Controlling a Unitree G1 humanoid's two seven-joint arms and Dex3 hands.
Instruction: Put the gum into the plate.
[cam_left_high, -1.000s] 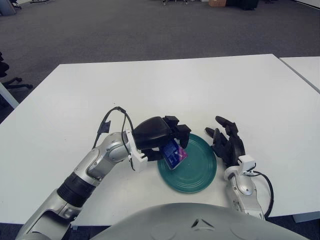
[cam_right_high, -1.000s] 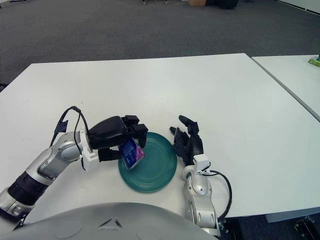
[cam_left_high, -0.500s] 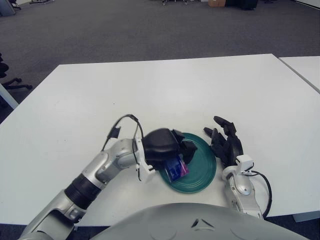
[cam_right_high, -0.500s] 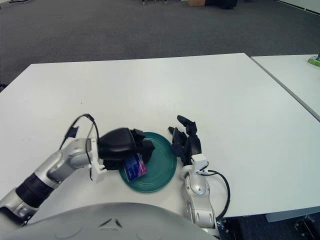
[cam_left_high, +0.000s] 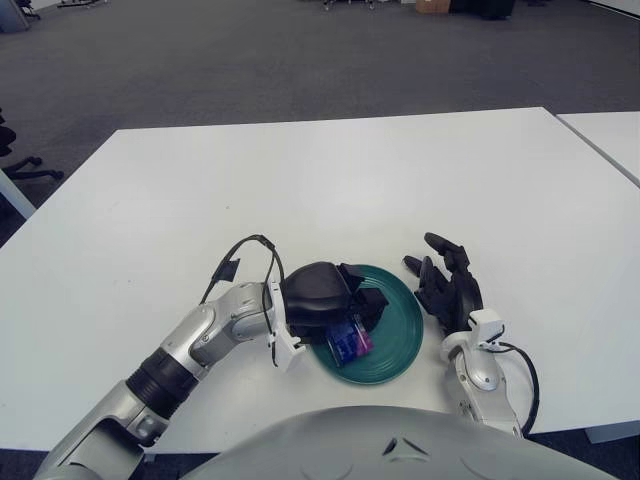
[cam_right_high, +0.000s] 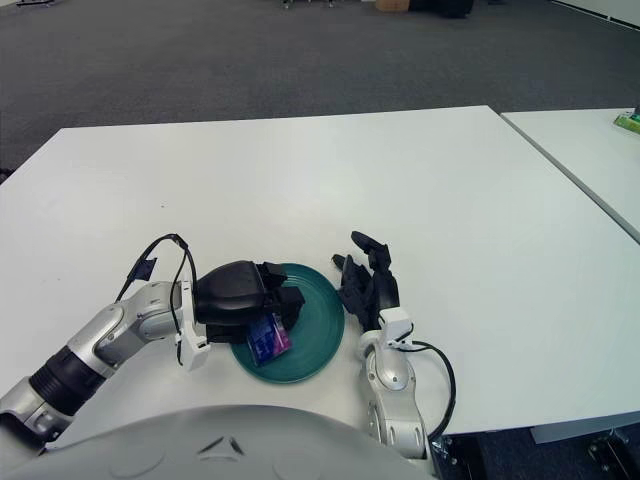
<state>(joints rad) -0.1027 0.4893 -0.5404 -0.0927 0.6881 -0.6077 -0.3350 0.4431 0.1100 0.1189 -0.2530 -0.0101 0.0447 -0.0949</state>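
A white table carries a dark green plate near its front edge. The left hand is over the plate's left side, fingers curled around the gum — a small flat pack, blue with a magenta edge, tilted, low in the plate and perhaps touching it. The right hand shows just right of the plate, fingers spread and holding nothing.

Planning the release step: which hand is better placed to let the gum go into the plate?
Left. The left hand already grips the gum low over the green plate. The right hand shows beside the plate's right rim, fingers open, holding nothing.
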